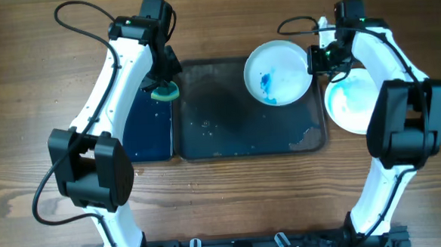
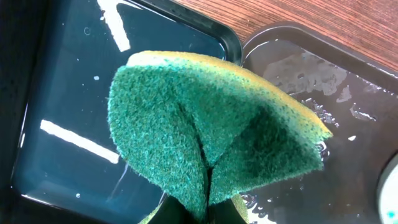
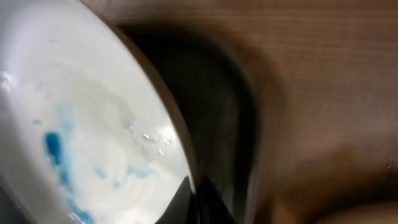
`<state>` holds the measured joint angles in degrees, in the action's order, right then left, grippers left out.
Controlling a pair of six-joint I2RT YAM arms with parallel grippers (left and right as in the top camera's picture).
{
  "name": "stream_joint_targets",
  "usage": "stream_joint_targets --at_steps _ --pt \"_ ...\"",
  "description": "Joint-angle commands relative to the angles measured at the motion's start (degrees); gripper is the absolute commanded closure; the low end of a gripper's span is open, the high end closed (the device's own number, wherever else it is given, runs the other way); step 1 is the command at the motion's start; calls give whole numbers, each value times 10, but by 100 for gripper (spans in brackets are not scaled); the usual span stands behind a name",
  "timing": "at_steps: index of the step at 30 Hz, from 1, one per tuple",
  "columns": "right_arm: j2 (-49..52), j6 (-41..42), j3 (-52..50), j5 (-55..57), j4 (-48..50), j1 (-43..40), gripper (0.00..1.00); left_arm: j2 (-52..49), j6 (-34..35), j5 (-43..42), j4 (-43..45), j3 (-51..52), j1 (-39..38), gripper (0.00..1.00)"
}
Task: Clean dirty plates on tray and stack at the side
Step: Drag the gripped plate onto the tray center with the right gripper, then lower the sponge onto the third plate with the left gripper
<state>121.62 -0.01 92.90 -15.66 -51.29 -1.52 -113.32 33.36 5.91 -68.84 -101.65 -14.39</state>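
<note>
A white plate [image 1: 277, 72] with blue smears sits tilted at the far right of the dark grey tray [image 1: 221, 131]. My right gripper [image 1: 313, 58] is shut on its right rim; the right wrist view shows the plate [image 3: 81, 124] pinched at the rim by the gripper [image 3: 198, 199]. A second white plate [image 1: 348, 102] with pale blue smears lies on the table right of the tray, partly under the right arm. My left gripper [image 1: 164, 87] is shut on a green sponge [image 2: 211, 137], folded between the jaws [image 2: 205, 211], above the edge between tub and tray.
A narrower dark blue tub [image 1: 146, 127] with water stands left of the tray. The tray floor is wet, with water droplets [image 2: 311, 81] and a pale residue patch [image 1: 306, 139] at its near right corner. Both arms' cables run over the far side of the table.
</note>
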Motion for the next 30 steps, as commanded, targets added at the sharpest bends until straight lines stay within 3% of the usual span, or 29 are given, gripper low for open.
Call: stream_joint_targets --at_steps 1,5,11,13,21,25,30 --pt "-30 80 0 -36 -77 43 96 8 2 -12 1 -7 0 96" --pt "-30 211 -59 -35 -73 115 96 7 2 -35 14 -6 -6 96" --pt "-30 336 -183 -89 59 172 96 -9 8 -36 33 -3 -44 96" --pt "-30 343 -207 -119 101 172 96 -16 25 -37 46 3 -62 96" --pt "-30 329 -210 -127 108 164 96 -72 33 -85 100 35 -109 96" --pt "-30 320 -210 -130 112 165 96 -125 -33 -111 119 35 -114 96" --pt "-30 316 -210 -134 113 165 96 -159 -53 -119 116 35 -118 96"
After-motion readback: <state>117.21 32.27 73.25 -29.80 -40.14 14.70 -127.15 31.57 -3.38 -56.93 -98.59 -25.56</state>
